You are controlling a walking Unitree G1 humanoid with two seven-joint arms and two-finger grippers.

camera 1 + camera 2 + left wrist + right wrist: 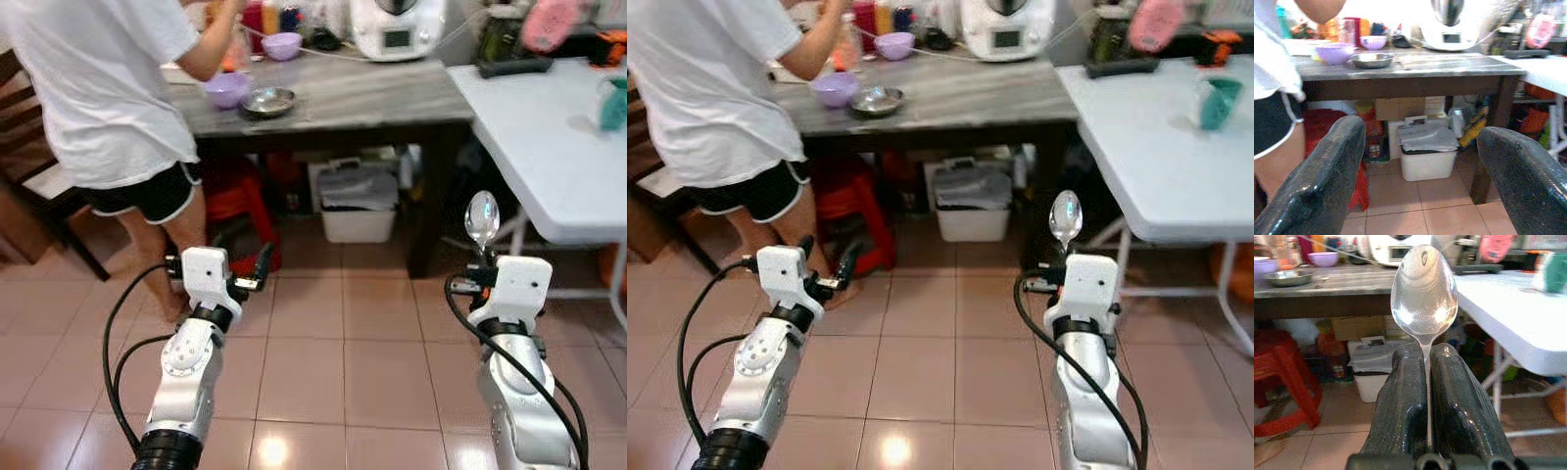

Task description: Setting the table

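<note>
Standing leftmost, a person (93,88) is blocking the dark surface (372,93), the left gripper (1425,166) is hovering with fingers spread, and the right gripper (1428,396) is pinching an upright spoon (1423,293) beside the white surface (549,147).

Both silver arms reach forward: left tool (253,269) spread wide, right tool (1425,382) clamping a spoon (1423,293) upright.
</note>
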